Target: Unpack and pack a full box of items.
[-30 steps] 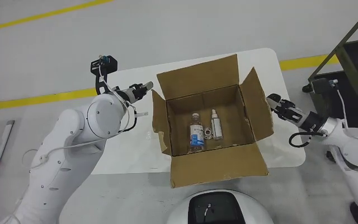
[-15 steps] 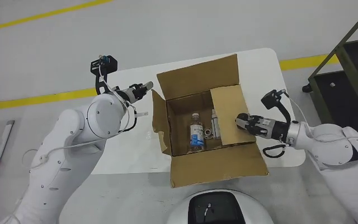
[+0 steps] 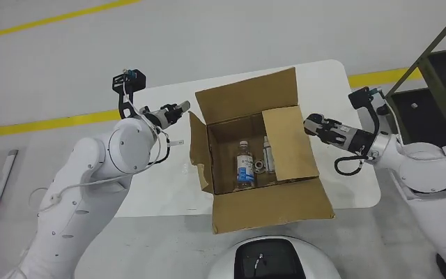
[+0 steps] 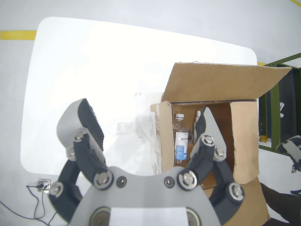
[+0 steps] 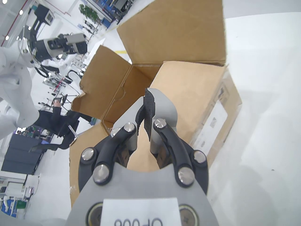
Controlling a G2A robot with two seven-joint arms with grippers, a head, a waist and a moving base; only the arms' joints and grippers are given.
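An open cardboard box (image 3: 268, 204) stands on the white table (image 3: 167, 188). Inside lie a clear bottle with a blue label (image 3: 244, 166), a slim spray bottle (image 3: 268, 155) and a small metal piece (image 3: 258, 166). The box's right flap (image 3: 287, 143) is folded inward over the opening. My right gripper (image 3: 310, 125) hovers shut and empty just over that flap's (image 5: 188, 90) outer edge; in its wrist view the right gripper (image 5: 147, 96) shows its pads pressed together. My left gripper (image 3: 182, 107) is open and empty, raised off the box's far-left corner (image 4: 211, 81), as the left gripper (image 4: 144, 106) shows.
The back flap (image 3: 247, 94) stands up, the left flap (image 3: 198, 150) leans outward and the front flap hangs over the table's near edge. A green cart (image 3: 418, 77) stands beyond the table's right end. Bare tabletop (image 4: 94, 71) lies left of the box.
The right flap, spread outward a second ago, now lies folded in over the box. My right gripper came in over it, then drew back toward the flap's outer far edge. The left arm kept still.
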